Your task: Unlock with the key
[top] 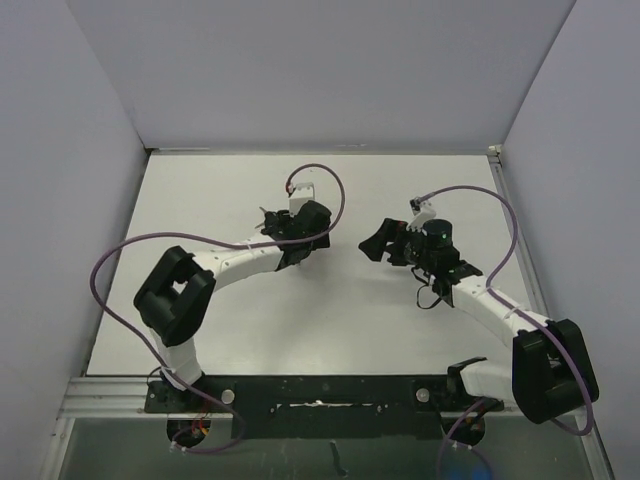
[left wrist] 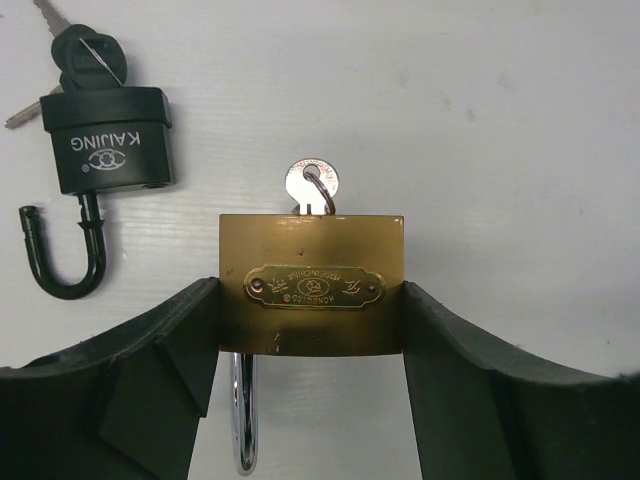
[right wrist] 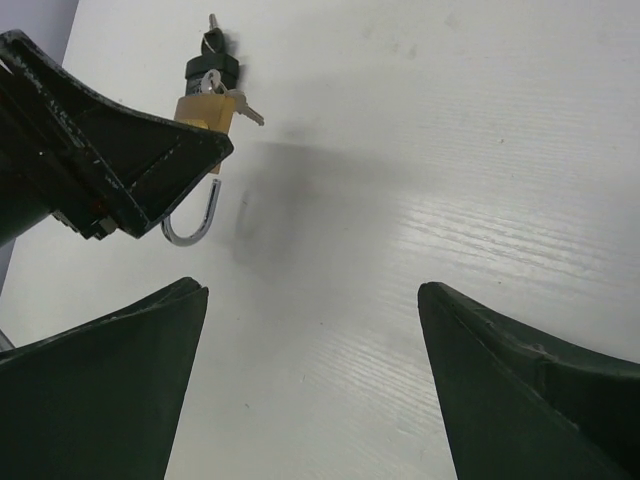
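Left tool (left wrist: pixel 310 320) is pinching the brass padlock (left wrist: pixel 312 240) by its two side faces, one pad (left wrist: pixel 190 330) on each side, nameplate facing my camera. The lock sits low over the desk (left wrist: pixel 500 120), left of centre in the top view.

The key (left wrist: pixel 312 185) is seated in the keyway on the lock's far end. Its silver bow sticks out past the body, with a ring through it.

The chrome shackle (left wrist: pixel 245 420) comes out the near end. Only one leg shows from the left wrist. From the right wrist it reads as a hook (right wrist: pixel 195 225) curving under my left finger, and I can't tell if it's latched.

A black padlock (left wrist: pixel 108 140) lies just beside it on the desk, not touching. Its black shackle (left wrist: pixel 65 260) is swung free at one end and a bunch of keys (left wrist: pixel 85 50) sits at its far end.

Right tool (right wrist: pixel 312 300) is spread wide and holding nothing, over bare desk. It points toward the brass lock but is well apart from it, at about the same depth on the desk as the left tool.
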Controlling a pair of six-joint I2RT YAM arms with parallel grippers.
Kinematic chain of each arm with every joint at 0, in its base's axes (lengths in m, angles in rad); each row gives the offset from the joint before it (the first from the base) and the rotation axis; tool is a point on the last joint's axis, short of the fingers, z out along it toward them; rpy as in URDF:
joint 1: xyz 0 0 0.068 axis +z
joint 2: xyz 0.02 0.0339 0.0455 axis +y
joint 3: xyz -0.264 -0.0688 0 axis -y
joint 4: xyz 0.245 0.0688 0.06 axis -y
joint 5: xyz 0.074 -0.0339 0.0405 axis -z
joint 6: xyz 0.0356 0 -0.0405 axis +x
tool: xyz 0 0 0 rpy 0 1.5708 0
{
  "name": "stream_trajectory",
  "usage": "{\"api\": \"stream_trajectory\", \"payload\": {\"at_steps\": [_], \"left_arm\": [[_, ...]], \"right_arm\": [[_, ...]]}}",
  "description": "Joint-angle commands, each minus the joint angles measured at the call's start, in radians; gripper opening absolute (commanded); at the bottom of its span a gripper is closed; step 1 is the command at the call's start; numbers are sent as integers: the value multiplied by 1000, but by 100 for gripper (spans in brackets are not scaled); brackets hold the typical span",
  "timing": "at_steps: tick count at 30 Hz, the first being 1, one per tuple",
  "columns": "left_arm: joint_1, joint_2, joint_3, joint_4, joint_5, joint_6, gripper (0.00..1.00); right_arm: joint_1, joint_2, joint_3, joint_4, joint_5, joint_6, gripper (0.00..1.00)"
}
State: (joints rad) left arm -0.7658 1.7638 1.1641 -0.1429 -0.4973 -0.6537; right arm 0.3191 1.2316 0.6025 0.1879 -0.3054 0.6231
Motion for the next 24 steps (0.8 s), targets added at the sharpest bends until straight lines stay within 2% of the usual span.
{"api": "stream_trajectory", "payload": {"at_steps": [1,11,24], "left_arm": [[0,58,197,-25,-151,53,0],[3,252,370,-75,-207,74,0],[41,415,534,-92,-130,72,0]], "right_arm": [[-12,-25,29,-9,5,-30,90],[-36,-40,16,-3,-22,-26,90],[-80,-71,-18,-1,-52,-19,90]]}}
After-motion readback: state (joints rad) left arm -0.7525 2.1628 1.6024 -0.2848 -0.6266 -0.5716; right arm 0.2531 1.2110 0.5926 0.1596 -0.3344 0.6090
